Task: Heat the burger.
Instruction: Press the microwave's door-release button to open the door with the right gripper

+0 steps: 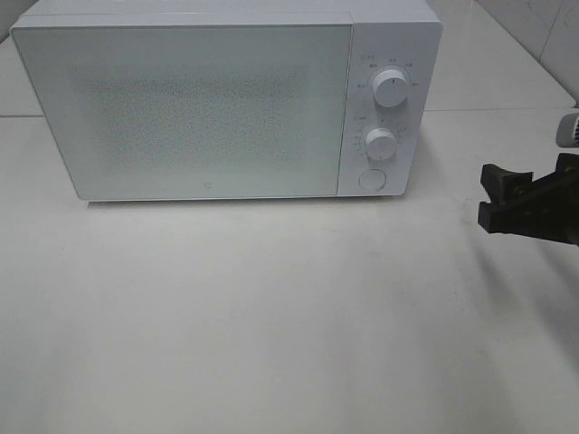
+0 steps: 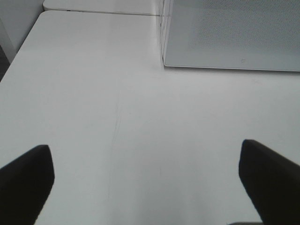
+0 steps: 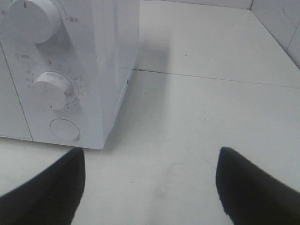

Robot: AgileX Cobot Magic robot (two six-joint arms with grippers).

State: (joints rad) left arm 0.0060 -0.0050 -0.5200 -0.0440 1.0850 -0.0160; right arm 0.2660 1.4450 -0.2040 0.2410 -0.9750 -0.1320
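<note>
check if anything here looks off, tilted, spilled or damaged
Nothing looks spilled, askew or damaged. The microwave stands level and closed on the table, and the left gripper and right gripper are open and empty. Only oddity: no burger is in view.

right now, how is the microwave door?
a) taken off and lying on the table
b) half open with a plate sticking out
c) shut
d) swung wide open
c: the microwave door lies flat across the front, flush with the panel of knobs, with no gap showing along its edge.
</note>
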